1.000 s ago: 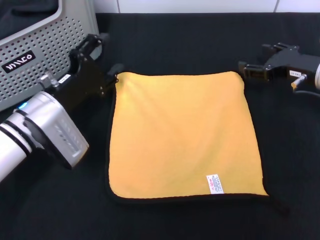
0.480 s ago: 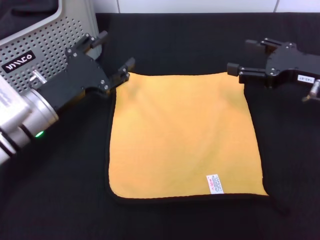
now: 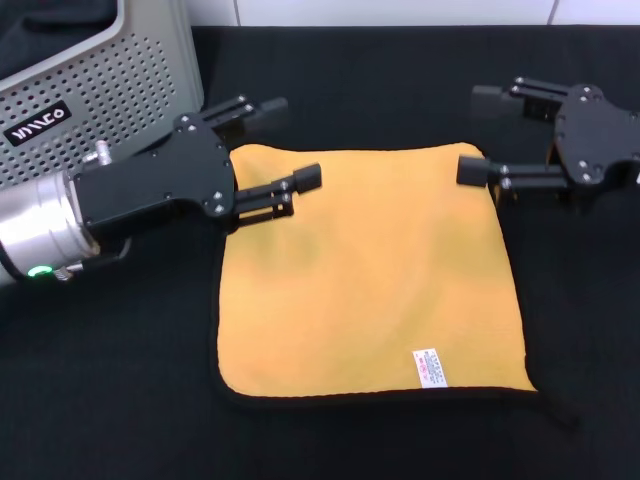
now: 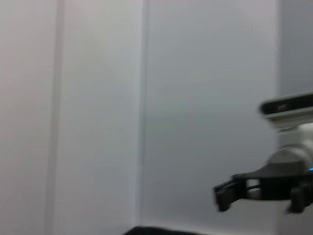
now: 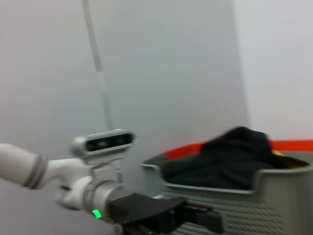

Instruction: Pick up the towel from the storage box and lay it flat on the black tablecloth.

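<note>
The towel (image 3: 370, 270) lies flat, yellow-orange face up, on the black tablecloth (image 3: 120, 400), with its white label (image 3: 430, 367) near the front edge. My left gripper (image 3: 285, 142) is open and empty, hovering over the towel's far left corner. My right gripper (image 3: 480, 130) is open and empty over the far right corner. The two grippers point toward each other. The storage box (image 3: 100, 90) stands at the far left, behind my left arm.
In the right wrist view the storage box (image 5: 274, 205) holds a dark cloth (image 5: 220, 156) with an orange edge behind it. The left wrist view shows a white wall and the right arm's gripper (image 4: 230, 193) farther off. A white wall borders the table's far edge.
Both grippers have lifted away from the towel's far corners and turned inward to face each other. The towel has stayed flat in place.
</note>
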Tool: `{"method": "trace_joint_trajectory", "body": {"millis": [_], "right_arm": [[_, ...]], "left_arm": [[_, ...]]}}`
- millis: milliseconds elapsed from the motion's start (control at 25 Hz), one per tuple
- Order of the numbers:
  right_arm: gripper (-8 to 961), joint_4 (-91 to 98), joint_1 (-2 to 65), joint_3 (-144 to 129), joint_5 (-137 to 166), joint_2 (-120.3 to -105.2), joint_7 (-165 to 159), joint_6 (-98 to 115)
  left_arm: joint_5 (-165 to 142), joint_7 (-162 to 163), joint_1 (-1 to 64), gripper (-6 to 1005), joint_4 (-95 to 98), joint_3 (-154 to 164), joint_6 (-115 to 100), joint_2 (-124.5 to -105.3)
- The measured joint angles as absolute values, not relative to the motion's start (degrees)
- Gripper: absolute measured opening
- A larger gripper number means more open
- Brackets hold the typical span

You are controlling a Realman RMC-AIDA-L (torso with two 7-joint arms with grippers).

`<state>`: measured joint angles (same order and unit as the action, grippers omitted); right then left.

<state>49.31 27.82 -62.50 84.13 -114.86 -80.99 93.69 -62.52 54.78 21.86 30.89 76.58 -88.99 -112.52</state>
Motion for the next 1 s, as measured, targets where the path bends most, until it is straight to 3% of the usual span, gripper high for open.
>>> {"method": "trace_joint_trajectory", "body": {"millis": [320,1000], "right_arm": [[834,53.66,28.34,-63.33,85.01,-115.23,-83.02,99.95],[834,54.06,30.67,-65.17,87.39,-115.65,-82.81,100.74]], "left_arm": [[-64.34,63.07,23.09,779,34.17,76.55,-98.54,-111.07],[-64.53,68.08,22.75,776,33.12,75.65,-104.56,-112.10]]}}
